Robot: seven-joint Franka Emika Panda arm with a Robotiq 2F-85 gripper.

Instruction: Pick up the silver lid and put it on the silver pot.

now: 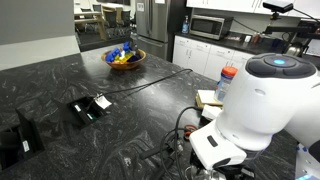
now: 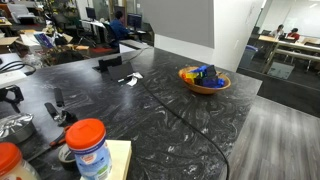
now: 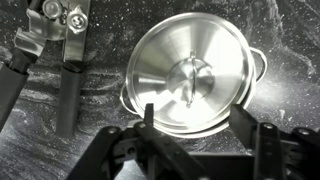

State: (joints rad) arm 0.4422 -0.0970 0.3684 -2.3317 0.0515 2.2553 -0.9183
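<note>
Lid (image 3: 190, 75) seated on silver pot (image 3: 262, 60), centre of frame, shown by wrist view. Gripper (image 3: 195, 113) spread wide, empty, along bottom edge. Wooden bowl (image 1: 125, 66) holding colourful things (image 2: 203, 73), upper half in both exterior views.

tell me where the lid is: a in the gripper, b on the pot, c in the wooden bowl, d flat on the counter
b: in the wrist view the lid covers the pot, whose handles stick out past its edge, and the gripper hangs open above it.
</note>
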